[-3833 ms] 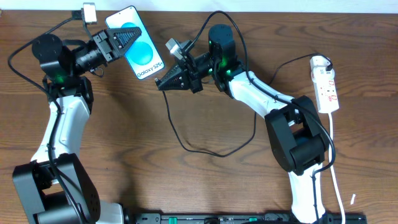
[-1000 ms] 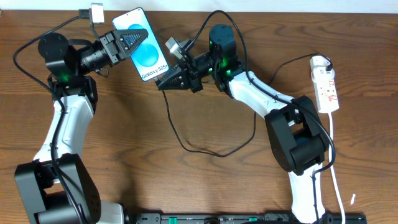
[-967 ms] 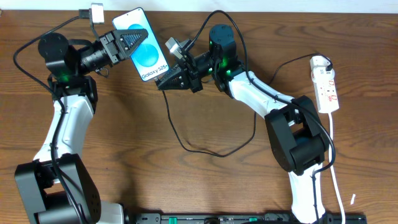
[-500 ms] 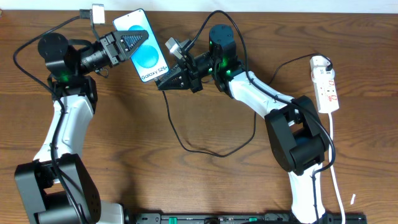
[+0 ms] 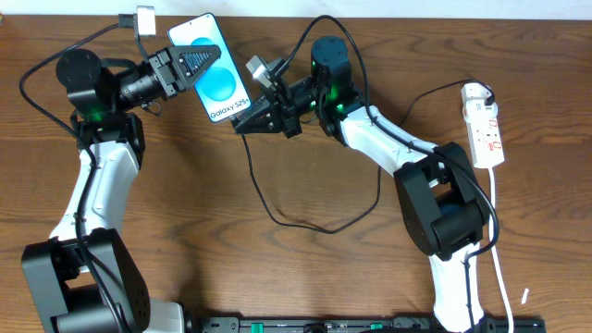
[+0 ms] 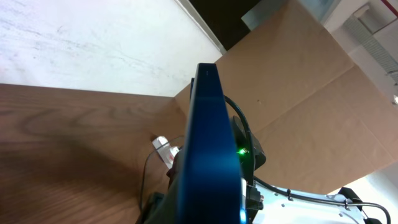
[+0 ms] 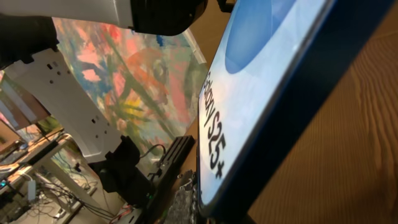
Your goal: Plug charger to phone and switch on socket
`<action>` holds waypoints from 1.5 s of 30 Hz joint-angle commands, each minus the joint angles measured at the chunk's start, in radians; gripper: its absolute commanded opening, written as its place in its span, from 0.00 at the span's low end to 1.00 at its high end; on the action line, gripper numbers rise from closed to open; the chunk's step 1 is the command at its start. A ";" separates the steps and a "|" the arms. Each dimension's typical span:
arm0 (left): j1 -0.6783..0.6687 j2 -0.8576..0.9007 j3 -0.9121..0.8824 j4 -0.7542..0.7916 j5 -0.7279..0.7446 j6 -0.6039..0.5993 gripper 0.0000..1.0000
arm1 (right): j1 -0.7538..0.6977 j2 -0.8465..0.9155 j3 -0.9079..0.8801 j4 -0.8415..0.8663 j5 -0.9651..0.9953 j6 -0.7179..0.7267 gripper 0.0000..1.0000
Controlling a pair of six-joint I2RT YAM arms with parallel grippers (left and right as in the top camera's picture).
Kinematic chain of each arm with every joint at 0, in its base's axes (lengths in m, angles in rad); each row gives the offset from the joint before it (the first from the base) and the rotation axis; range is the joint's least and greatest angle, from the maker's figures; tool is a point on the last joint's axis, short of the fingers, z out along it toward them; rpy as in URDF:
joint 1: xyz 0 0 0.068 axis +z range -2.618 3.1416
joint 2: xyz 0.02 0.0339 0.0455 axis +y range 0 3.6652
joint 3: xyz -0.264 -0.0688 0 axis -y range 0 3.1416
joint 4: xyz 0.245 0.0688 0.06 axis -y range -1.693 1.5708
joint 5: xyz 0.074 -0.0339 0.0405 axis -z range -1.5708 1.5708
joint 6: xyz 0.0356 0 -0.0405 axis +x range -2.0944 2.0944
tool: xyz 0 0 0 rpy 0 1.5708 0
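- Fingers [image 5: 196, 58] of the left gripper [image 5: 207, 57] are clamped across the phone [image 5: 225, 89], one over the blue screen and the other hidden beneath; they stand only as far apart as the phone is thick, so the hold looks firm
- phone is at the upper left, apparently lifted off the table [image 5: 185, 203] and tilted, with its lower short edge turned toward the right arm; I judge it is held this way to offer the port on that edge; the left wrist view shows it edge-on [image 6: 208, 155], running straight out from the camera
- right gripper [image 5: 240, 123] sits just beside that lower edge, close to touching; its fingers are pressed together; the charger [image 5: 277, 218] leaves them, loops down over the table and runs back toward the right arm; the plug tip itself is hidden, so that it is pinched there is my reading, not a thing seen
- right wrist view is filled by a corner of the phone [image 7: 267, 93] with its black text; neither port nor plug shows, so I cannot tell whether the tip is seated; the closeness suggests the insertion is the step in hand
- socket [image 5: 485, 125] lies at the far right, well apart from both grippers and touched by neither; its switch is too small to read; switching it on looks left to do
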 commanded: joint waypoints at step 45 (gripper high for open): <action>0.002 -0.023 0.010 0.011 0.024 0.085 0.07 | 0.002 0.005 0.006 0.138 0.092 0.237 0.01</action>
